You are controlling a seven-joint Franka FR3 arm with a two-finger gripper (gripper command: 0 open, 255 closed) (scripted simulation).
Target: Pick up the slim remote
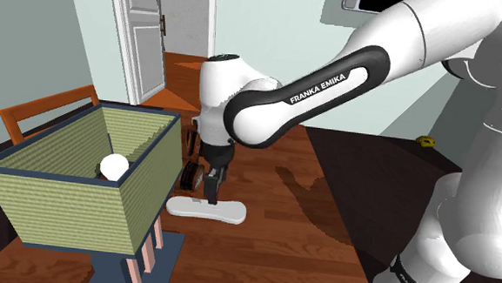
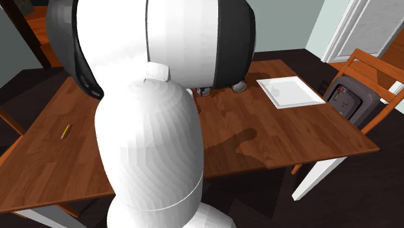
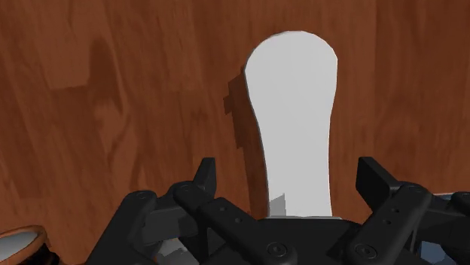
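Note:
The slim remote (image 1: pixel 207 210) is a plain white, flat, elongated piece lying on the brown wooden table (image 1: pixel 272 224). My black gripper (image 1: pixel 212 194) hangs straight above it, fingertips just over its top face. In the wrist view the remote (image 3: pixel 295 128) runs lengthwise away from the hand, widening at its far end. The gripper (image 3: pixel 291 181) is open, one finger (image 3: pixel 205 175) on each side of the remote's narrow part, with a gap on both sides. Nothing is held.
A table lamp with a green woven shade and a white bulb (image 1: pixel 112 165) stands right beside the remote. A small dark round object (image 1: pixel 191 173) sits behind the gripper. The second exterior view shows a white tray (image 2: pixel 290 91), a yellow pencil (image 2: pixel 65 131) and a wooden chair (image 2: pixel 372 71).

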